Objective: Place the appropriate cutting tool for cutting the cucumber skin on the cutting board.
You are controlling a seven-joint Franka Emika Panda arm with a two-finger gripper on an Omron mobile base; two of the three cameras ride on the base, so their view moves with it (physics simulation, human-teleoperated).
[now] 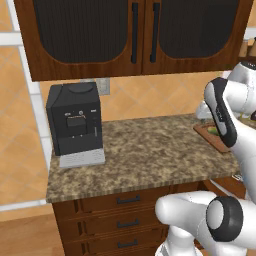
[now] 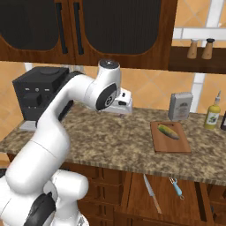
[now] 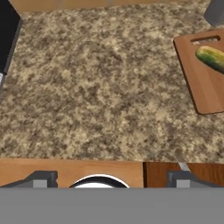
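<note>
Half the cucumber (image 3: 211, 58) we see is cut off on the cutting board (image 3: 205, 87), our gripper (image 3: 112, 179) spread, empty

I see a speckled granite counter (image 1: 150, 150) on dark wooden drawers (image 1: 125, 220). Above it hang brown cabinets (image 1: 135, 35) with dark panels. The wall (image 1: 150, 97) has orange tiles. A black coffee machine (image 1: 75, 122) stands at the counter's left end, near a wall outlet (image 1: 103, 86).
</note>
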